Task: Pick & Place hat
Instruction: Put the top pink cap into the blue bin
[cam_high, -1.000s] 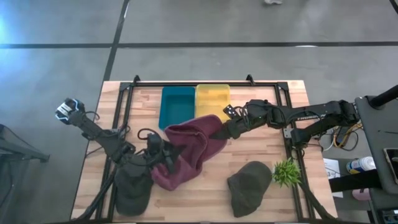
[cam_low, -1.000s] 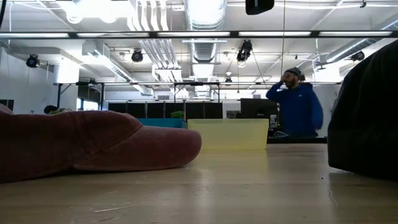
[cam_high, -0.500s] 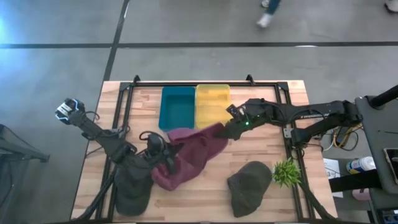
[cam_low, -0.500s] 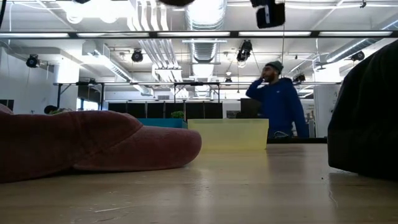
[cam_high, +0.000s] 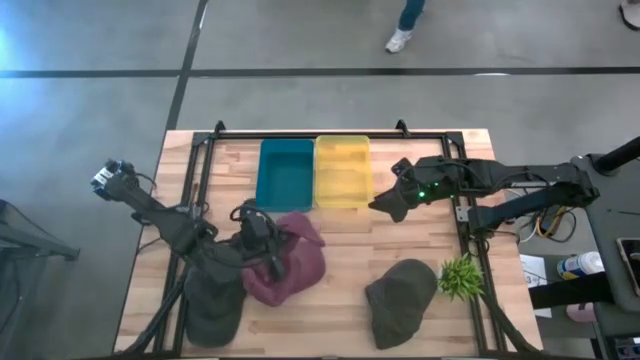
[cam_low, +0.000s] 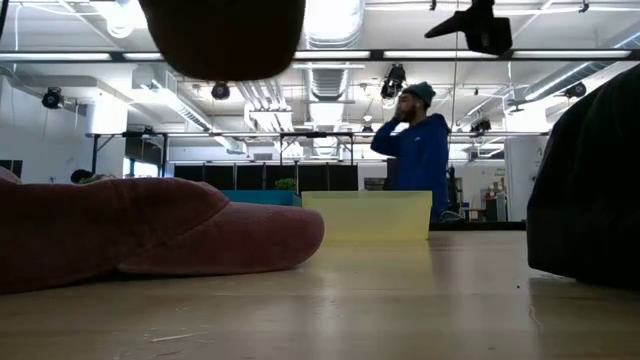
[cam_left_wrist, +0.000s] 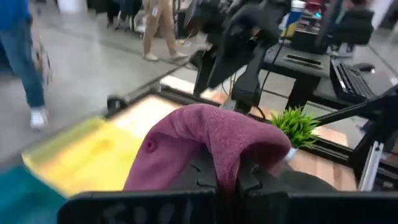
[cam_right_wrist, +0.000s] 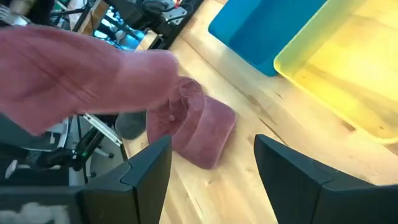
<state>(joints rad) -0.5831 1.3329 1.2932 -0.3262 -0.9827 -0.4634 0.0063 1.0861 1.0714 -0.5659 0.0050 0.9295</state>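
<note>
Right now the desk (cam_high: 420, 300) carries the most: a pale wooden top inside a black frame, with a teal bin (cam_high: 285, 172) and a yellow bin (cam_high: 343, 170) side by side at the middle of its far edge. Behind it lies bare grey floor, and in the low view a person in a blue jacket (cam_low: 412, 150) stands well beyond the desk.

On and above the desk I see four hats. A dark olive hat (cam_high: 400, 298) lies near the near right corner, just beside a small green plant (cam_high: 461, 276). Another dark hat (cam_high: 213, 305) lies at the near left, under my left arm. Two hats are maroon: one lies on the desk, and the other is the one in hand, bunched left of centre, nearer the near edge than the bins.

My left gripper (cam_high: 262, 250) is right at the held maroon hat, jaws closed on a fold of the cloth; the left wrist view shows the fabric pinched between the fingertips (cam_left_wrist: 205, 177). My right gripper (cam_high: 392, 207) hangs over the desk just off the yellow bin's right side, well apart from the hats, jaws part open and holding nothing.

So the held hat is toward the near left from the bins, and the left arm alone has it. I judge the teal bin the nearer target, though I cannot tell how much cloth trails on the wood.
</note>
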